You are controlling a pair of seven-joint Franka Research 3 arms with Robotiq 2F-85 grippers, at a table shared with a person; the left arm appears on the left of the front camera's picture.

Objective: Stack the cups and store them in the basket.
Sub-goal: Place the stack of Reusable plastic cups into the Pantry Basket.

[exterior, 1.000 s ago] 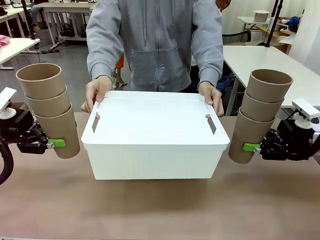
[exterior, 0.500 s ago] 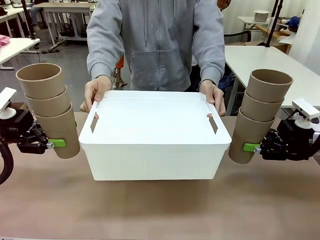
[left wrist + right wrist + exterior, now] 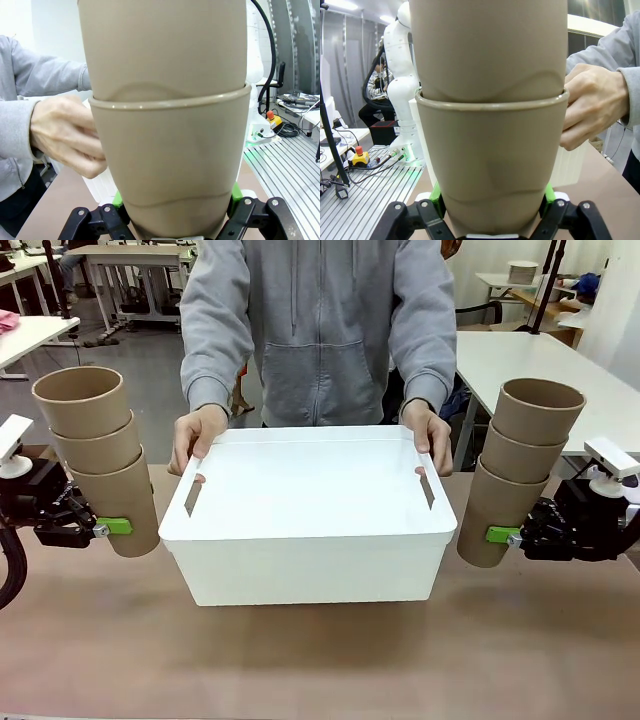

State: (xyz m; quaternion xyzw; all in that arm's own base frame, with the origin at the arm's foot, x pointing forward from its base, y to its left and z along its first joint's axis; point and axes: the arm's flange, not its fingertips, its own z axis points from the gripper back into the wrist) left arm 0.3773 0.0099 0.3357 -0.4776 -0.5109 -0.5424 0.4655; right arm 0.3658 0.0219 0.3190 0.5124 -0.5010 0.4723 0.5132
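A stack of three tan cups [image 3: 100, 455] stands tilted at the far left, its bottom cup clamped by my left gripper [image 3: 112, 526]. In the left wrist view that stack [image 3: 167, 145] rises between the green pads [image 3: 118, 199]. At the far right a second stack of three cups [image 3: 520, 470] is held by my right gripper [image 3: 498, 534], and the right wrist view shows this stack [image 3: 490, 145] from close up. The white basket [image 3: 305, 565] is held up over the table between the stacks, with a person's hands [image 3: 196, 430] on its far corners.
The person in a grey hoodie [image 3: 320, 330] stands right behind the basket. Bare brown tabletop [image 3: 320, 660] lies in front of it. White tables [image 3: 530, 355] stand farther back.
The person has moved the basket slightly down or toward me, hands shifting along its far corners. Both arms and their cup stacks have stayed still.
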